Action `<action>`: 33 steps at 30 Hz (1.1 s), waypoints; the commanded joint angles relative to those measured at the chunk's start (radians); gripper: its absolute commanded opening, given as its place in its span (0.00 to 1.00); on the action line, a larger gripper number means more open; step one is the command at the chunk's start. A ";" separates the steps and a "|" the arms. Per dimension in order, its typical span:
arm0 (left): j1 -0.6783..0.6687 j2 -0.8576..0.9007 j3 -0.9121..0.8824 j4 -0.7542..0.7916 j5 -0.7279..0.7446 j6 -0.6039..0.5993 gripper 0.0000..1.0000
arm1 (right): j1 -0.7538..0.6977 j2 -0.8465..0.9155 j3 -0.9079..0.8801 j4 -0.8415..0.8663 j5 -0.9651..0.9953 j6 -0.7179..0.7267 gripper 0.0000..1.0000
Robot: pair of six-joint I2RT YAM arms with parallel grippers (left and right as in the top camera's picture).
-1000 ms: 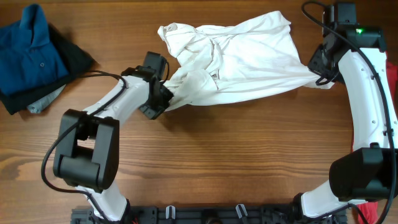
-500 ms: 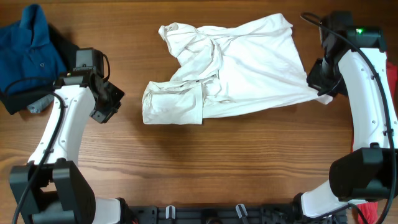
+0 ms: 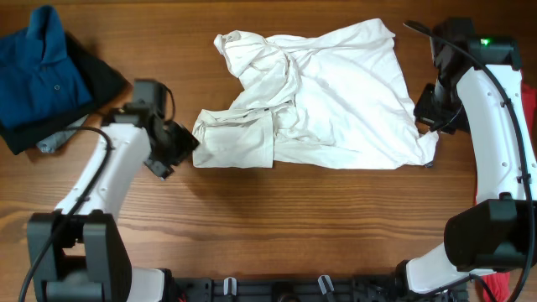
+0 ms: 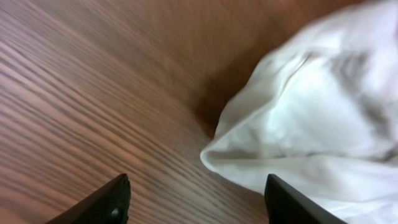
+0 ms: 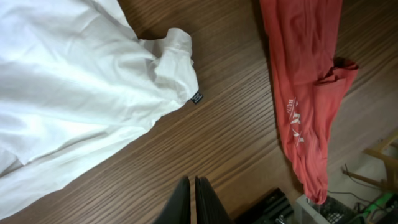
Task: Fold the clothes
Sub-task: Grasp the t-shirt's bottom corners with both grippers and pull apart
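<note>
One rumpled white T-shirt (image 3: 336, 101) sprawls on the grained wooden table (image 3: 294, 222); left hand (image 4: 196, 190) wide, right hand (image 5: 193, 185) closed, empty.

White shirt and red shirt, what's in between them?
Only bare table lies between the white shirt and the red shirt; the right wrist view shows it.

Soft, even light. The crumpled white fabric shirt (image 3: 336, 92) casts a thin shadow at its six o'clock edge. Left wrist view is blurred; right wrist view is sharp.
</note>
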 commanded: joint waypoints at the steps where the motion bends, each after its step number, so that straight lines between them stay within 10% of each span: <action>1: -0.048 0.002 -0.091 0.098 0.043 -0.005 0.71 | 0.002 -0.009 0.000 0.003 -0.016 -0.006 0.05; 19: -0.104 0.056 -0.229 0.402 0.013 -0.035 0.66 | 0.002 -0.009 0.000 0.009 -0.016 -0.011 0.04; 23: -0.104 0.108 -0.229 0.431 0.013 -0.035 0.43 | 0.002 -0.009 0.000 0.009 -0.015 -0.011 0.04; 25: -0.103 0.114 -0.228 0.433 0.017 -0.035 0.04 | 0.002 -0.009 0.000 0.010 -0.015 -0.016 0.04; 33: -0.067 -0.018 -0.224 0.379 0.015 -0.021 0.04 | 0.002 -0.009 0.000 0.013 -0.016 -0.030 0.04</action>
